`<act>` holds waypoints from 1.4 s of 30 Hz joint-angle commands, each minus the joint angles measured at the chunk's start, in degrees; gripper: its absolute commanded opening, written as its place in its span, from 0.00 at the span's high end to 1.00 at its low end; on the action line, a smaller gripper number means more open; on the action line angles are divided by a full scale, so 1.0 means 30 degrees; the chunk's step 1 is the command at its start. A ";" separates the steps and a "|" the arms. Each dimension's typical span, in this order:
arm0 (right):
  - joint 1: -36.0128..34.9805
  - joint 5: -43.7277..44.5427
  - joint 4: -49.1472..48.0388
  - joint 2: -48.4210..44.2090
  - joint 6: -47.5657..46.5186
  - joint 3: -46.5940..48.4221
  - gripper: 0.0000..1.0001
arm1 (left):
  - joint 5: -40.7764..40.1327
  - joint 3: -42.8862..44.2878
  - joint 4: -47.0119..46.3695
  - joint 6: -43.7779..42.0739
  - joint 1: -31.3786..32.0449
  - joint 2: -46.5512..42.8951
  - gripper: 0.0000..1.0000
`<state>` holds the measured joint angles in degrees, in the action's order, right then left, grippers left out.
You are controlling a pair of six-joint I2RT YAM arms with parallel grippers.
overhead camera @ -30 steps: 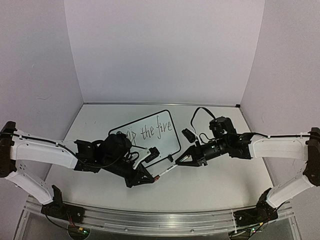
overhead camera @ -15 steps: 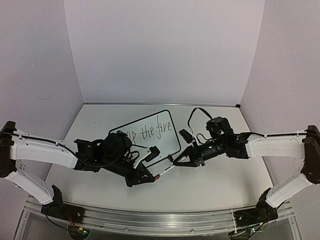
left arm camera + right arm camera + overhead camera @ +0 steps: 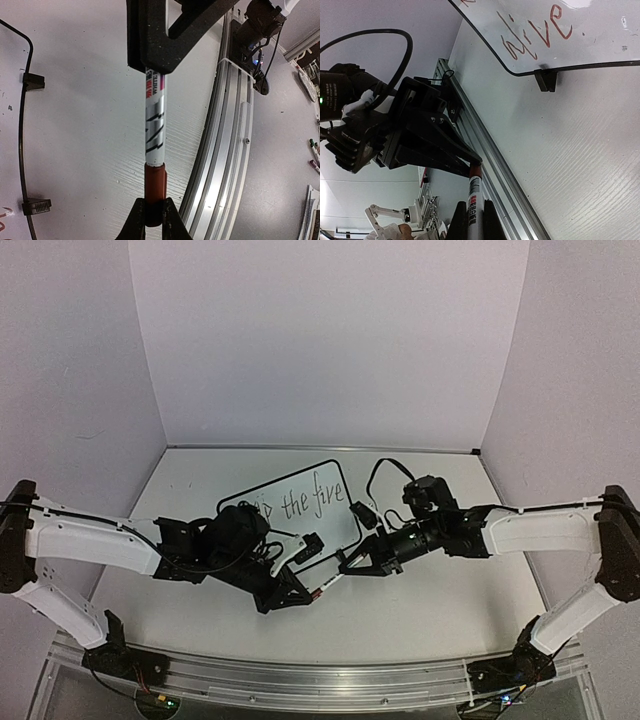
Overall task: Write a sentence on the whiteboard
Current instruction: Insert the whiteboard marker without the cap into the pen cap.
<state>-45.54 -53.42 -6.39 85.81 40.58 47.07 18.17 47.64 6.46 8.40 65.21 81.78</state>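
The whiteboard point(image 3: 325, 525) lies at mid-table, and the sentence point(image 3: 300, 502) shows "the fire" on its upper line. In the right wrist view the whiteboard point(image 3: 600, 45) carries "fire" point(image 3: 535, 32) in reddish strokes. A white marker point(image 3: 328, 584) with a red cap point(image 3: 154, 187) hangs level just in front of the board. My left gripper point(image 3: 308, 597) is shut on the cap end, and my right gripper point(image 3: 345, 562) is shut on the barrel point(image 3: 473, 200). The two grippers face each other tip to tip along the marker. The left arm hides the start of the sentence.
An aluminium rail point(image 3: 320, 680) runs along the table's near edge, close below the marker point(image 3: 155, 120). The board's black feet point(image 3: 310, 545) point(image 3: 546, 80) stick out at its near side. A black cable point(image 3: 385, 470) loops over my right wrist. Pale walls close in three sides.
My right gripper has slid left along the marker's line toward the left gripper, and the stretch of marker between them has shortened. The left gripper has shifted only slightly.
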 commanded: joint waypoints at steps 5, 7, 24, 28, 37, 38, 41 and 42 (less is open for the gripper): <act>-0.0938 -0.0618 -0.0957 0.0806 0.0022 0.1058 1.00 | -0.0806 0.1265 -0.3284 -0.0370 -0.0250 -0.0376 1.00; -0.1046 -0.0620 -0.0979 0.0943 0.0015 0.1140 1.00 | -0.0760 0.1312 -0.3528 -0.0377 -0.0400 -0.0453 1.00; -0.1770 -0.0858 -0.1831 0.2167 0.0405 0.1542 1.00 | 0.0289 0.1555 -0.5459 -0.0089 -0.1487 -0.0453 1.00; -0.1977 -0.0965 -0.2091 0.2504 0.0511 0.1712 1.00 | 0.0549 0.1695 -0.6092 0.0086 -0.1654 -0.0305 1.00; -0.1957 0.1084 -0.2055 0.1582 0.0415 0.1543 1.00 | 0.0972 0.2007 -0.5656 0.0100 -0.2171 -0.0208 1.00; -0.1825 0.1610 -0.1857 0.1193 0.0406 0.1494 1.00 | 0.0922 0.1947 -0.5347 0.0099 -0.2309 -0.0371 0.96; -0.0801 0.3230 -0.0454 -0.0397 0.0223 0.1254 1.00 | 0.0823 0.1574 -0.4156 0.0067 -0.2891 -0.1147 0.78; -0.0285 0.3684 -0.0091 -0.1027 0.0209 0.1068 1.00 | 0.0799 0.1449 -0.3750 0.0105 -0.3112 -0.1482 0.71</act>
<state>-47.09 -46.82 -8.75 89.48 41.63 50.50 21.27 47.67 6.81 7.45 58.48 82.41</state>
